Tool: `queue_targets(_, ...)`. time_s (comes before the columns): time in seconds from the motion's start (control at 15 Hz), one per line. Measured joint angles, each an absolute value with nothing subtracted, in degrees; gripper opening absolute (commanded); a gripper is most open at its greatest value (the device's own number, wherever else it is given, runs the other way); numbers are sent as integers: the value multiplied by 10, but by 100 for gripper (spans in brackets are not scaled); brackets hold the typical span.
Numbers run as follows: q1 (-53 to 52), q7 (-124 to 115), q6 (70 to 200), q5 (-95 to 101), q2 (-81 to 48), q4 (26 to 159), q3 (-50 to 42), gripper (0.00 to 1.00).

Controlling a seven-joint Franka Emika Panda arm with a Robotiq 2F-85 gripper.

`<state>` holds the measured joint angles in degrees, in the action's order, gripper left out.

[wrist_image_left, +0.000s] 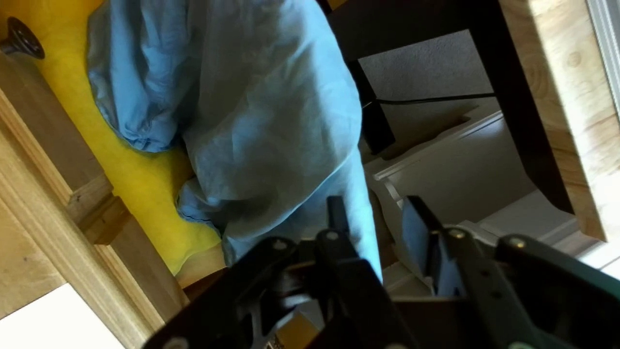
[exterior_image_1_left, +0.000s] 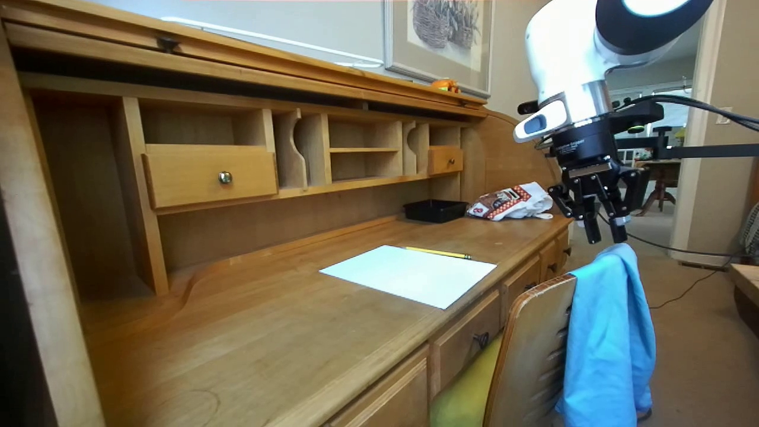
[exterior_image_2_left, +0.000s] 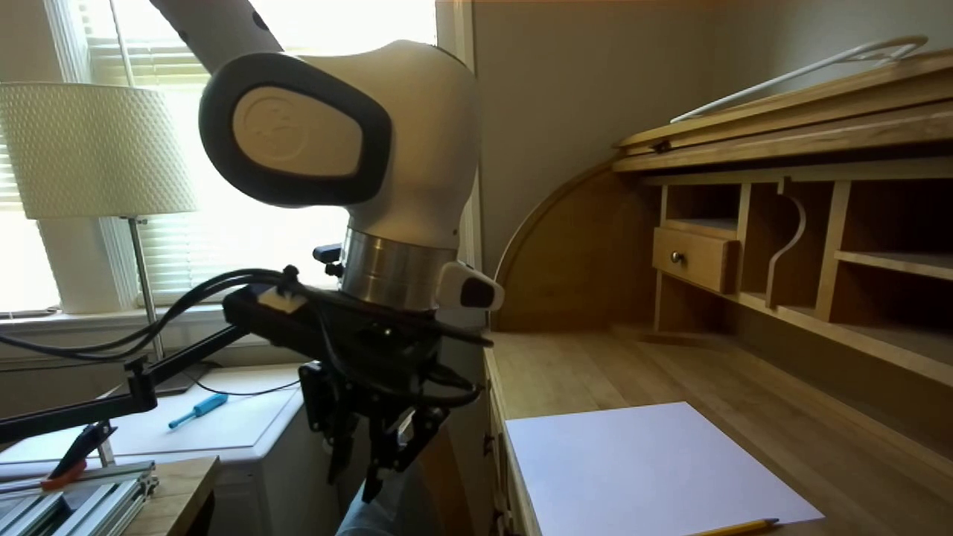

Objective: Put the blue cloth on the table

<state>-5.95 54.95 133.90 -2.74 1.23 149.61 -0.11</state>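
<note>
Blue cloth [exterior_image_1_left: 608, 344]: draped over the back of a chair [exterior_image_1_left: 531, 356], not yet on the worktop [exterior_image_1_left: 267, 332].
Fingers [exterior_image_1_left: 593, 230]: parted, holding nothing, close over the cloth's top, contact unclear; seemingly placed for a grasp, the only progress apparent.
Worktop: bears white paper [exterior_image_1_left: 409, 276] and a pencil [exterior_image_1_left: 439, 253]; gripping, lifting, carrying and laying the cloth here seem left.

The white Franka Panda arm [exterior_image_1_left: 560, 53] is bent at a dark-rimmed joint [exterior_image_2_left: 298, 134], its last links directed downward to a silver wrist collar [exterior_image_2_left: 391, 268]. From where I stand, the black Robotiq end effector [exterior_image_1_left: 606, 237] points floorward, slightly off vertical; its two fingers [wrist_image_left: 338, 218] are parted, a clear gap between the tips.
</note>
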Motion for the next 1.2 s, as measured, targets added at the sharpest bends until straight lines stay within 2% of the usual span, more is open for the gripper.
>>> queue_targets(0.27, -54, 553, 1354, -33, -5, 1495, 0, 22)
queue_targets(0.67, -44, 573, 1367, -52, -28, 1488, 2, 26)
queue_targets(1.07, -36, 582, 1366, -56, -40, 1482, 9, 16)
queue_targets(1.2, -34, 584, 1364, -56, -39, 1482, 12, 19)
